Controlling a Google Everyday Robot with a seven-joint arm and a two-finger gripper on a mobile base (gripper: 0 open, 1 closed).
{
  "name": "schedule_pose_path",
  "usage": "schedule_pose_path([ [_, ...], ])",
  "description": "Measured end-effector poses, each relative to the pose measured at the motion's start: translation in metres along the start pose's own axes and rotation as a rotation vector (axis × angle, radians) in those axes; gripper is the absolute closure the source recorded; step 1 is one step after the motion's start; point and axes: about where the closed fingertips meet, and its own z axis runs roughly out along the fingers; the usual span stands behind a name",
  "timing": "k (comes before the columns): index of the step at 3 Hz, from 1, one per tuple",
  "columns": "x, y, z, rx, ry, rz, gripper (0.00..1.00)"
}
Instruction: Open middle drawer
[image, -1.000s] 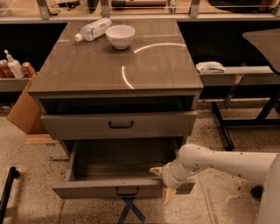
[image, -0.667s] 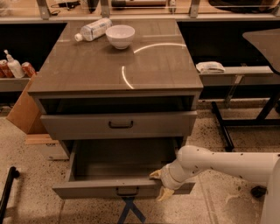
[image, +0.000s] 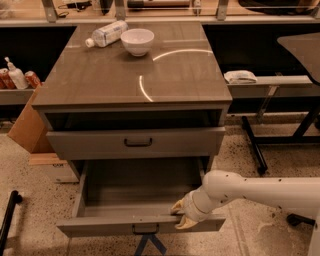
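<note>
As the claw (image: 182, 215) has drawn its front lip slightly further out, camera view shows you the middle drawer (image: 140, 196) pulled well out at six o'clock, looking effectively open; you cannot tell whether the claw is spread or pinching.

The hand (image: 181, 215) blocks the middle drawer's (image: 100, 227) right front; its left is free.

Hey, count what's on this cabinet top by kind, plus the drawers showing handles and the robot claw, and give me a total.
Bottles: 1, plastic bottle lying on its side
Bowls: 1, white bowl
Drawers: 2, middle drawer pulled out, upper drawer above it
Claws: 1, claw at the middle drawer's front edge, toward its right end
Total: 5
</note>
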Motion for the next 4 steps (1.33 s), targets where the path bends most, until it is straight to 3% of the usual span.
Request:
schedule_pose_path([
  [1, -0.002, 0.016, 0.003, -0.008, -0.017, 0.021, 1.00],
  [2, -0.004, 0.038, 0.003, -0.012, -0.043, 0.057, 0.84],
  [4, -0.004, 0.038, 0.005, -0.017, -0.043, 0.055, 0.37],
])
